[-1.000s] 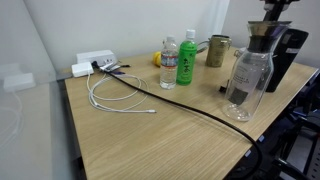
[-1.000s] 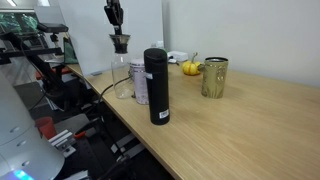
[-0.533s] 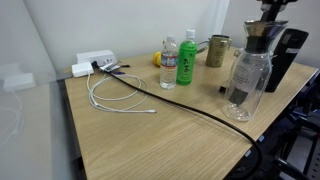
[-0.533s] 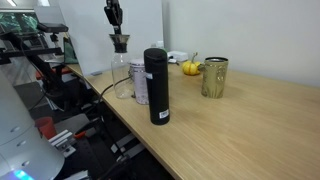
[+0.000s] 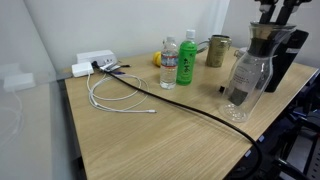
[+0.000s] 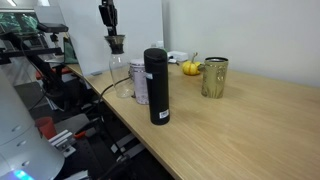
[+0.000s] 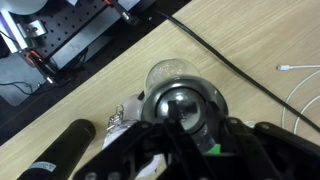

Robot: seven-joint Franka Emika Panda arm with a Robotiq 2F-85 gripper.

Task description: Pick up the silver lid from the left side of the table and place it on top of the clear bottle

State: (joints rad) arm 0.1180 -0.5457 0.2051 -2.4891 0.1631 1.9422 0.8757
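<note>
End effector (image 6: 106,24) hovers above the glass carafe (image 6: 120,72).

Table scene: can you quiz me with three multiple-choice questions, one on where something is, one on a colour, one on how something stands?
1. Where is the gripper relative to the glass jug? A beside its base; B above it; C inside it.
2. What colour is the taller bottle beside the clear bottle? A red; B blue; C green.
3. How is the black flask placed? A upright; B lying flat; C tilted.
Answers: 1 B, the wrist view looks down on the jug's top. 2 C, its body is green. 3 A, it stands straight on the table.
</note>
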